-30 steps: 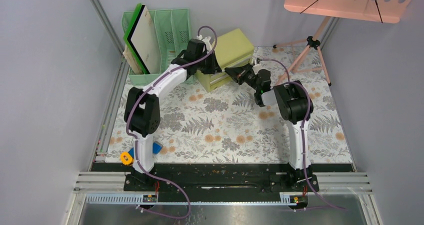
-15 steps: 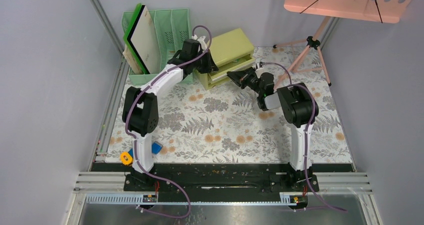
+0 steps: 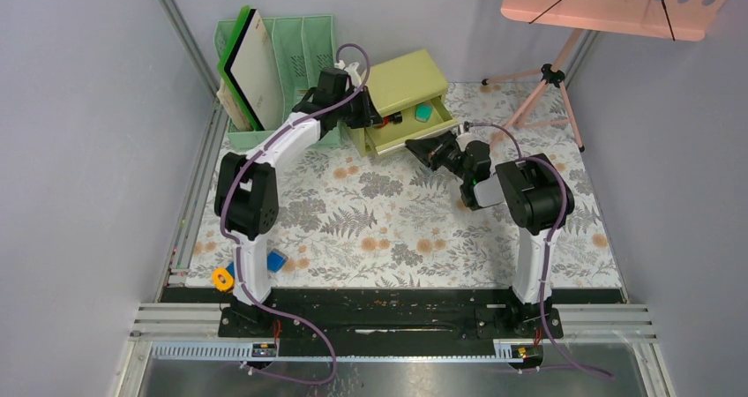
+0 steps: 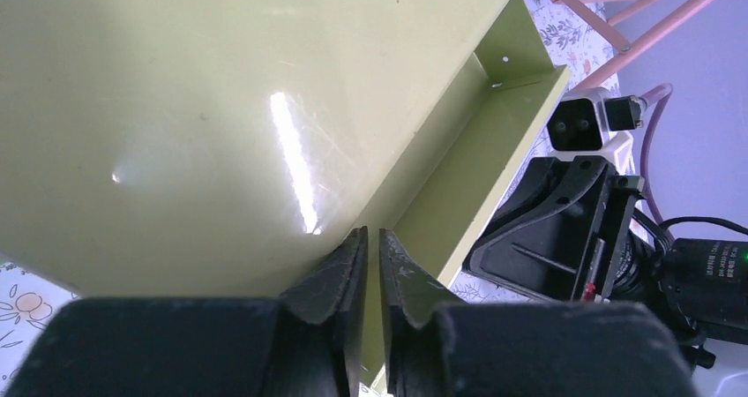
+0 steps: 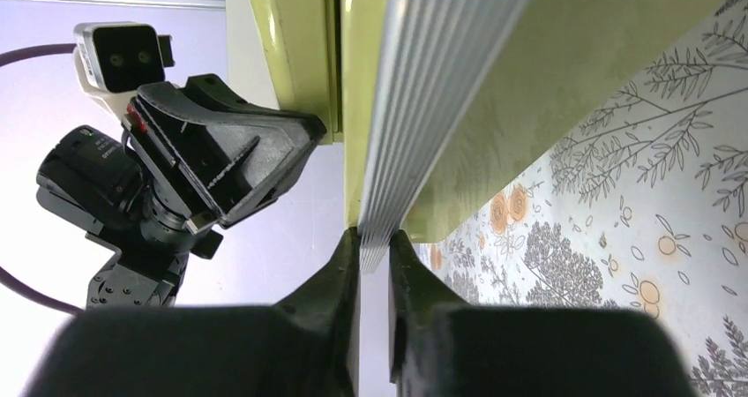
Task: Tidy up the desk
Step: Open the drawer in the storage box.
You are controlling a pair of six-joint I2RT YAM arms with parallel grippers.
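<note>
- Looking first at the near left corner of the desk [image 3: 388, 238], the large flat tabletop with its pale covering of grey ferns and orange flowers, I see a small yellow-orange roll [image 3: 222, 279] and a small blue block [image 3: 277, 260] lying loose beside the left arm's base. My guess is these are not yet tidied.
- The middle of the desk carries only the two arms reaching over it toward the far edge.
- The right gripper [image 5: 375, 238] is clamped tight on the ribbed silver handle [image 5: 423, 106] that runs along the front of the yellow-green drawer [image 3: 415, 125].
- That drawer stands pulled out toward the near edge. A small teal piece [image 3: 424, 112] and a dark piece [image 3: 394, 116] lie inside it; what they are I cannot make out.
- The left gripper [image 4: 372, 234] has its fingers drawn almost together with nothing between them. Its tips are at the top front edge of the small yellow-green drawer chest [image 3: 406, 75], seemingly bracing it.
- At the far left corner a green mesh file rack [image 3: 300, 53] holds a pale flat board [image 3: 256, 66] upright.
- I would say the job is partway: the drawer is open for stowing, with loose items left to gather and the drawer to close.
</note>
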